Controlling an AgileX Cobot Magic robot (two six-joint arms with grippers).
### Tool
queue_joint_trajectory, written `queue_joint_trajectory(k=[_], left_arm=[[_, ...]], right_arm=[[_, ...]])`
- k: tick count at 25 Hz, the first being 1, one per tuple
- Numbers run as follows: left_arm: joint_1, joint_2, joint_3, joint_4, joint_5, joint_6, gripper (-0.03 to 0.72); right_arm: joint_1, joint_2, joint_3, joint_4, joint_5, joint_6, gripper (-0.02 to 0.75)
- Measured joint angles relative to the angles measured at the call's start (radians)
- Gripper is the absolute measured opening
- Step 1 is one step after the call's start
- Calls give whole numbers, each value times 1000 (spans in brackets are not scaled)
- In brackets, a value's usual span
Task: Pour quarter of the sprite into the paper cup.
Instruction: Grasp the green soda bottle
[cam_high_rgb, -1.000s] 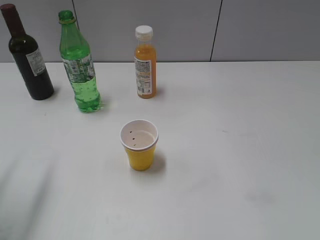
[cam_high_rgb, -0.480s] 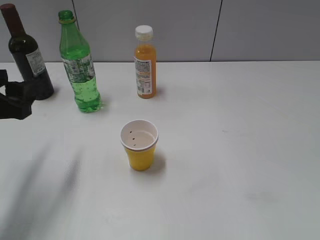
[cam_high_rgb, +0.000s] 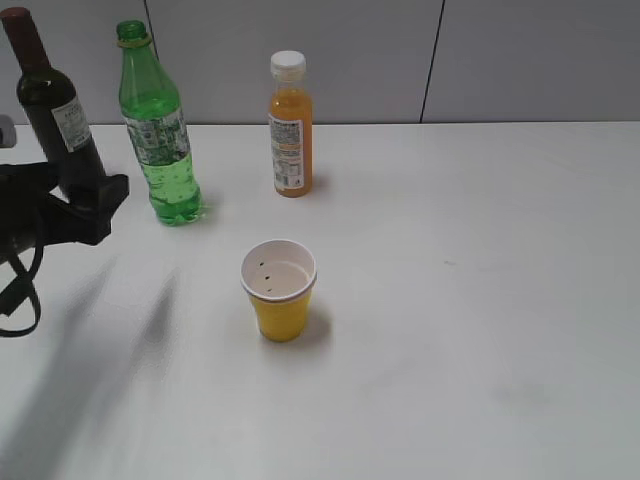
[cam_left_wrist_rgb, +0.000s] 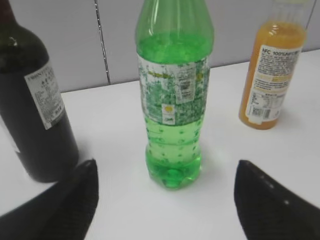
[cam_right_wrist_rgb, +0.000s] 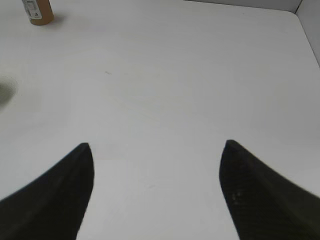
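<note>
- The left arm's fingers (cam_left_wrist_rgb: 165, 200) are spread wide with nothing between them; in the wrist view the sprite (cam_left_wrist_rgb: 174, 95) stands centred in the gap but farther off, not yet touched.
- The right arm's fingers (cam_right_wrist_rgb: 156, 192) are also spread, over bare tabletop (cam_right_wrist_rgb: 175, 75), holding nothing.
- The sprite (cam_high_rgb: 157, 125) stands upright at the upper left of the exterior view, between the wine bottle (cam_high_rgb: 55, 110) and the juice bottle (cam_high_rgb: 290, 125); the cup (cam_high_rgb: 279, 290) sits near the frame's middle.
- Risk: the wine bottle stands just beside the approach line, so one finger could clip it and tip it.
- Risk: closing too early or too low on the round bottle could push it over.
- The left arm reaches in low from the left edge, about level, pointing at the sprite.
</note>
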Motion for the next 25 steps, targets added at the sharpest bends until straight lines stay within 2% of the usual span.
queue_joint_trajectory(k=[13, 25], left_arm=[[-29, 181, -190, 41, -20, -17, 672], [-35, 338, -340, -3, -18, -22, 658]], right_arm=[[0, 0, 0, 0, 0, 0, 592], [0, 0, 0, 0, 0, 0, 592]])
